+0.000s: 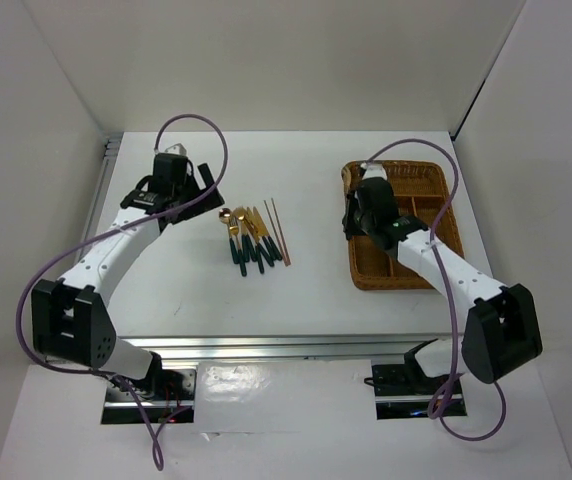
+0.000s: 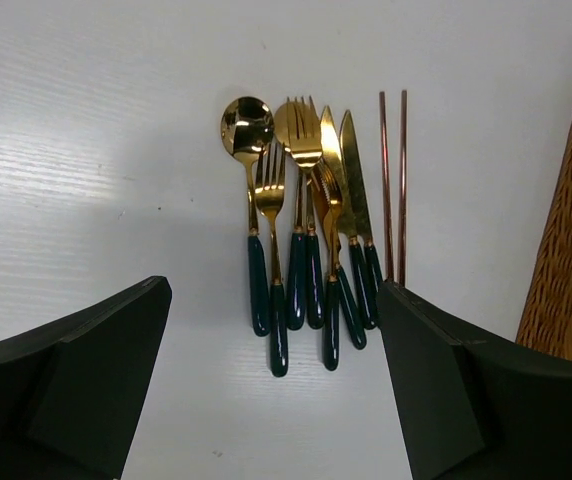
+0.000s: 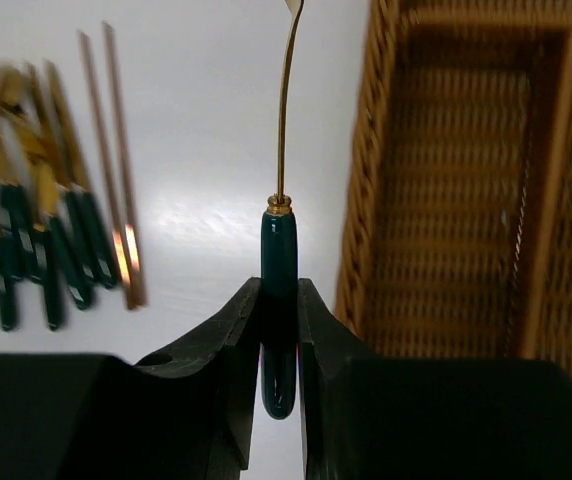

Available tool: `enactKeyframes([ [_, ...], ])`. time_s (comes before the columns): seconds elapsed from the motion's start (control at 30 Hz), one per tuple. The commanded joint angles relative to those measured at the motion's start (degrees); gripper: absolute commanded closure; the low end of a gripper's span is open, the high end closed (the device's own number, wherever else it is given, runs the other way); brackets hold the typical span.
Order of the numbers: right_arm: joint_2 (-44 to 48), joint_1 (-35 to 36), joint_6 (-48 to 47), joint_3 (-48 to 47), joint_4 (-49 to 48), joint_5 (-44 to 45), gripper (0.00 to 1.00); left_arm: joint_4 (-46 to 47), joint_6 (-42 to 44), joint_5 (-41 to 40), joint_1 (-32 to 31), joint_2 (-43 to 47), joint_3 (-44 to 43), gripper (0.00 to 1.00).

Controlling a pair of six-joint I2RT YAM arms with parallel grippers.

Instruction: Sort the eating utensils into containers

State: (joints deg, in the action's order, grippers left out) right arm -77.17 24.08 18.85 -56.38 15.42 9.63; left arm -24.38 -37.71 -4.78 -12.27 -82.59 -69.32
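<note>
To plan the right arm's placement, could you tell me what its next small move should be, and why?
Probably shift the right gripper sideways over the wicker tray: it clamps a green-handled utensil that hangs over the table, just outside the tray's wall.

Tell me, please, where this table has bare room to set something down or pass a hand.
Free: the strip between the chopsticks and the tray, and the near stretch of table before the cutlery pile. Crowded: the pile itself, near the open left pincer, and the tray's left wall, where the right pincer grips a green-handled piece.
</note>
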Motion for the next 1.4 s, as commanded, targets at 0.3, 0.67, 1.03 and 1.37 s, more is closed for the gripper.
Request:
enactKeyframes([
  [0.3,-2.38,-4.82,-1.18,3.48,8.13,5.49,1.0,-0.05,4.58,6.45,0.32,-7.41,-2.84,0.01],
  [0.67,-8.43,-6.06,-2.16,1.1,10.51,4.25,0.87,-1.28,5.72,8.03,0.32,-10.67,-4.06,0.01],
  [1.03,0.6,-6.06,-3.38,-0.92,8.93,0.92,0.37,0.03,4.06,10.75,0.32,-13.74,-3.45,0.03],
  [1.37,6.93,-6.06,-3.38,0.74,2.26,-0.49,0.23,-1.37,1.16,4.34,-3.99,-18.05,-4.6,0.1],
])
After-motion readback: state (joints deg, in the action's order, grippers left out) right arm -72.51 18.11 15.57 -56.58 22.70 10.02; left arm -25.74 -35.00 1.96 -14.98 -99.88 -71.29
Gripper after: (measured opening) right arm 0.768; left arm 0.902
